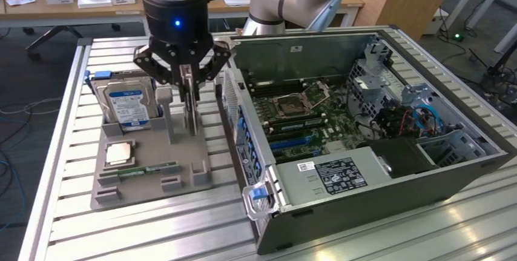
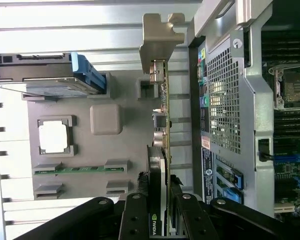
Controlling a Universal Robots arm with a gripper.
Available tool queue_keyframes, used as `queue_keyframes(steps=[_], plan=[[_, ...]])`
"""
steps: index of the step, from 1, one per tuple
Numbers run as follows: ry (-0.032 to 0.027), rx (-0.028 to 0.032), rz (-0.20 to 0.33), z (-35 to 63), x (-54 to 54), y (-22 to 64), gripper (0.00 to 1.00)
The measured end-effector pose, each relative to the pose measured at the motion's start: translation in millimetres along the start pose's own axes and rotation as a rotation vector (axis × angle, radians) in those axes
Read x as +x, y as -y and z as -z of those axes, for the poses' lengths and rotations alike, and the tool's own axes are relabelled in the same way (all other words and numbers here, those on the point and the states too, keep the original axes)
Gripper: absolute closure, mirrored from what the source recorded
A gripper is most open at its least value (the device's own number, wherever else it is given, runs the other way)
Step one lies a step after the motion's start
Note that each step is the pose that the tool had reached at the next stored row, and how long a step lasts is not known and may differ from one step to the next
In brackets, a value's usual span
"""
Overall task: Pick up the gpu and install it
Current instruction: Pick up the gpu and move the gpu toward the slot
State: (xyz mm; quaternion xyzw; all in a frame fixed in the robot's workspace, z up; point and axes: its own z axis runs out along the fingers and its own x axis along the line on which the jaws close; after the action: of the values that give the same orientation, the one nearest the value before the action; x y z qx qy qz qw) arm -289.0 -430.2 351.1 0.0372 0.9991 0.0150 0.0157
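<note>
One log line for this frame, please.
phase: lift | gripper: jaws shut on gpu | gpu: upright on edge above grey fixture, beside open computer case | installed: no

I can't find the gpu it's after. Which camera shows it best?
The wrist view: the gpu shows edge-on along its whole length, silver bracket at one end, gripper shut on the other. In the exterior view the gpu is a thin upright sliver under the gripper, above the gray holder.
</note>
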Motion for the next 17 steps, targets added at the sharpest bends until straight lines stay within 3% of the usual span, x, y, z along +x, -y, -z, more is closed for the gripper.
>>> queue_keyframes(steps=[17], plan=[[0.0073, -0.0005, 0.000, 52.7, -1.6, -1.6, 0.73]])
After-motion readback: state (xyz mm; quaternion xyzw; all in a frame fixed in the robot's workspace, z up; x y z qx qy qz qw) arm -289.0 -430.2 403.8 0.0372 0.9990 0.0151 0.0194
